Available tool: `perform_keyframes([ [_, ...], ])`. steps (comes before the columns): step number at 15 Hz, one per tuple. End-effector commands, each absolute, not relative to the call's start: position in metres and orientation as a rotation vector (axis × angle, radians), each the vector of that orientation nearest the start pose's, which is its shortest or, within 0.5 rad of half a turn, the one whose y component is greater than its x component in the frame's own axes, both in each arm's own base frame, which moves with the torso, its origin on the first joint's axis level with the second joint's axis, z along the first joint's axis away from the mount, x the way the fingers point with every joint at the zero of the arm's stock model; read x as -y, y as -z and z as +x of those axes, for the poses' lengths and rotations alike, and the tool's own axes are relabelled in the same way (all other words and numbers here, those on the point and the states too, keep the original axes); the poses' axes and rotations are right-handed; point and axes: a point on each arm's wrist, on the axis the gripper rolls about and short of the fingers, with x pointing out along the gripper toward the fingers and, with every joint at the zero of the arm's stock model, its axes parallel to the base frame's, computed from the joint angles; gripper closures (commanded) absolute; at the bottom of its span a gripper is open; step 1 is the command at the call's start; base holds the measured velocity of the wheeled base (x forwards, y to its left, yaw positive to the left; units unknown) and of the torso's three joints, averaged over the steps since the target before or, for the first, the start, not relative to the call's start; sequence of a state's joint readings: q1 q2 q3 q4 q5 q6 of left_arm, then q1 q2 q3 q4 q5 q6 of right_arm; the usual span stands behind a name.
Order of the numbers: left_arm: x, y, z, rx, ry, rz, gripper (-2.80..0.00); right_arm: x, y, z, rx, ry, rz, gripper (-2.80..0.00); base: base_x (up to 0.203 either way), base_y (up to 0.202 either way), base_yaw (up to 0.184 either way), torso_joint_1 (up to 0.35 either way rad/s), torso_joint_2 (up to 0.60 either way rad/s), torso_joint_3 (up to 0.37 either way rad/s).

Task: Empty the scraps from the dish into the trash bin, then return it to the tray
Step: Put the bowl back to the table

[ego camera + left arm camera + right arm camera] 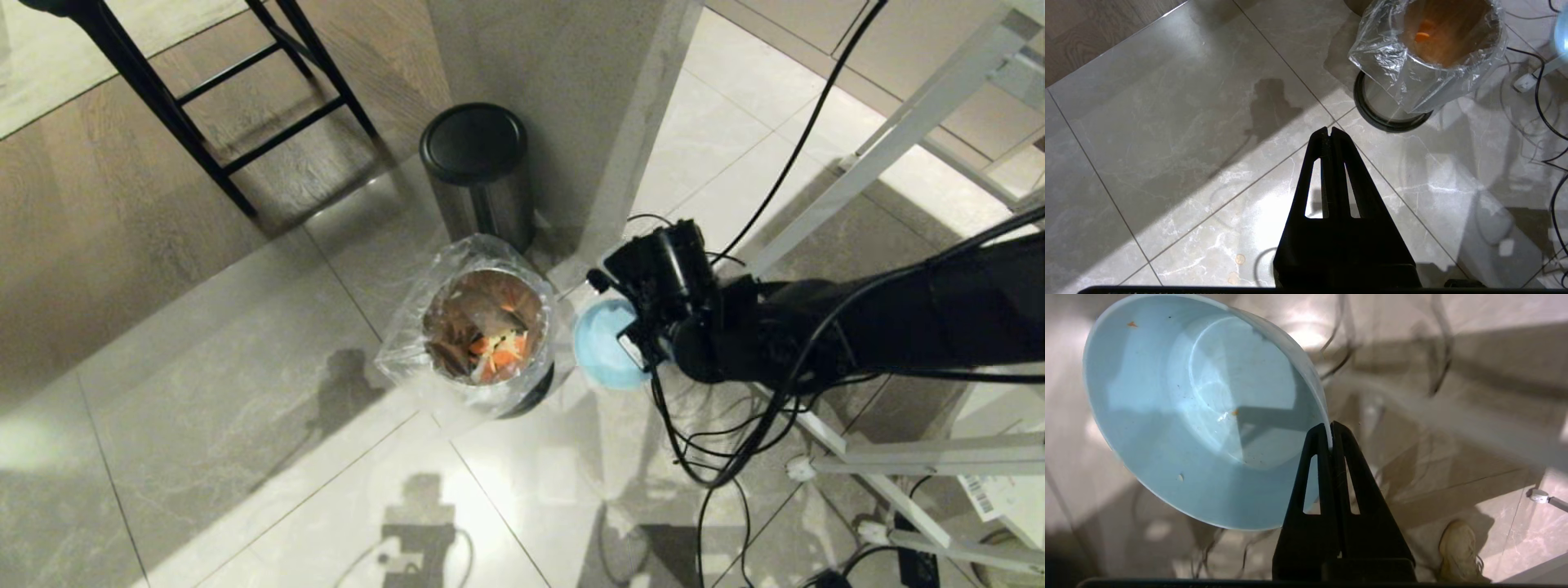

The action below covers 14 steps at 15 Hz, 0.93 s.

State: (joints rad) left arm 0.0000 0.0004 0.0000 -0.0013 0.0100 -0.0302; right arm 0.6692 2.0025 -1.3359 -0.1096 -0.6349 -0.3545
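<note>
My right gripper (1330, 428) is shut on the rim of the light-blue dish (1200, 416), which hangs in the air with only tiny orange specks inside. From the head, the dish (602, 343) shows just right of the trash bin (482, 327), partly behind my right wrist. The plastic-lined trash bin (1437, 53) stands on the floor, and the orange scraps (500, 353) lie inside it. My left gripper (1330, 132) is shut and empty, hanging over the floor tiles near the bin's base. The tray is out of view.
A steel bin with a black lid (475, 167) stands behind the trash bin, against a pillar (563, 106). Black stool legs (204, 98) are at the far left. A white frame (890, 139) and loose cables (727, 441) lie to the right. A shoe (1459, 549) is on the floor.
</note>
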Motion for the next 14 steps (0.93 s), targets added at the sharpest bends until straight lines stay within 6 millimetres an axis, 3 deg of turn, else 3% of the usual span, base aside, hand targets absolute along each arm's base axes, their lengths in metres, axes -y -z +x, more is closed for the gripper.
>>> perform_keyframes([
  [1,0.0,-0.076,-0.023,0.002,-0.011,-0.031,0.0,-0.232,-0.15,0.302,-0.494,-0.141,-0.742,0.0,0.0,0.0,0.0,0.0,0.0,0.0],
  [6,0.0,-0.076,-0.023,0.0,-0.011,-0.031,0.0,-0.213,-0.104,0.264,-0.63,-0.17,-0.797,0.0,0.0,0.0,0.0,0.0,0.0,0.0],
  [14,0.0,-0.076,-0.023,0.002,-0.011,-0.031,0.0,-0.164,-0.075,0.21,-0.79,-0.092,-0.697,0.0,0.0,0.0,0.0,0.0,0.0,0.0],
])
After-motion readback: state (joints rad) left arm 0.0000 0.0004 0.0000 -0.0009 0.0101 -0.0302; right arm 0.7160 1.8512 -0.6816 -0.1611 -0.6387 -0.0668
